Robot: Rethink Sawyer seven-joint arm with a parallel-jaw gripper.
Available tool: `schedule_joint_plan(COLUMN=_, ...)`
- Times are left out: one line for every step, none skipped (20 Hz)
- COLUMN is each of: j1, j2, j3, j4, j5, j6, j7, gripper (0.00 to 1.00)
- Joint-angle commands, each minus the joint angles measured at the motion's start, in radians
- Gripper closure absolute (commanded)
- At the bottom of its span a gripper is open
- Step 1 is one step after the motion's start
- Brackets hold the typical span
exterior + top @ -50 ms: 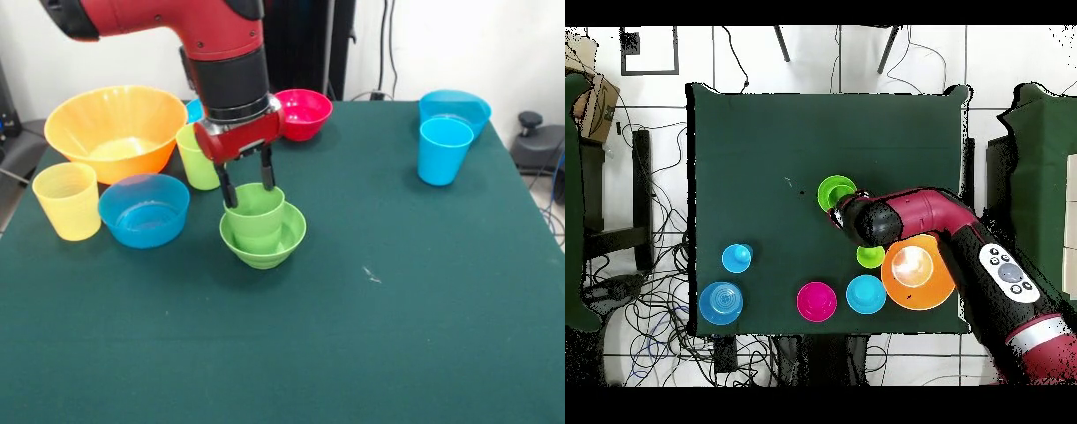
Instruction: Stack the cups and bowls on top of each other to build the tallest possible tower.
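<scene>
Two views: we are reading a front view and an overhead view of one green table.
Claw: we are seeing the claw hanging straight down from the red and black arm, its two dark fingers spread wide at the rim of the green cup, one finger at the left and one at the right; whether they are actually pressing on the rim, we cannot tell.
Tower: the green cup is sitting upright inside the small green bowl, near the middle of the table; in the overhead view the pair is showing as one green disc just beside the arm's end.
Other cups: we are counting a yellow-green cup just behind the claw, a pale yellow cup at the picture's left, and a sky blue cup well apart at the right.
Other bowls: a large orange bowl is standing at the far left, a blue bowl just in front of it beside the pale yellow cup, a red bowl behind the arm, and a shallow blue bowl just behind the sky blue cup.
</scene>
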Motion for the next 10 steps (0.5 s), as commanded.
schedule_joint_plan(j1=-0.007, j2=0.032, j3=0.075, j4=-0.048, j5=-0.03, j6=0.139, j7=-0.406, gripper=0.0)
schedule_joint_plan(j1=-0.011, j2=0.027, j3=0.082, j4=-0.05, j5=-0.023, j6=0.156, j7=-0.416, gripper=0.0)
schedule_joint_plan(j1=-0.014, j2=0.026, j3=0.088, j4=-0.051, j5=-0.016, j6=0.169, j7=-0.423, gripper=0.0)
schedule_joint_plan(j1=-0.016, j2=0.026, j3=0.092, j4=-0.053, j5=-0.011, j6=0.176, j7=-0.424, gripper=0.0)
schedule_joint_plan(j1=-0.023, j2=0.028, j3=0.093, j4=-0.052, j5=-0.013, j6=0.176, j7=-0.425, gripper=0.0)
schedule_joint_plan(j1=-0.024, j2=0.027, j3=0.097, j4=-0.055, j5=-0.011, j6=0.182, j7=-0.427, gripper=0.0)
schedule_joint_plan(j1=-0.023, j2=0.024, j3=0.099, j4=-0.054, j5=-0.01, j6=0.185, j7=-0.424, gripper=0.0)
schedule_joint_plan(j1=-0.021, j2=0.022, j3=0.101, j4=-0.054, j5=-0.01, j6=0.189, j7=-0.422, gripper=0.0)
schedule_joint_plan(j1=-0.02, j2=0.019, j3=0.102, j4=-0.052, j5=-0.008, j6=0.19, j7=-0.416, gripper=0.0)
schedule_joint_plan(j1=-0.024, j2=0.013, j3=0.106, j4=-0.047, j5=-0.004, j6=0.195, j7=-0.416, gripper=0.0)
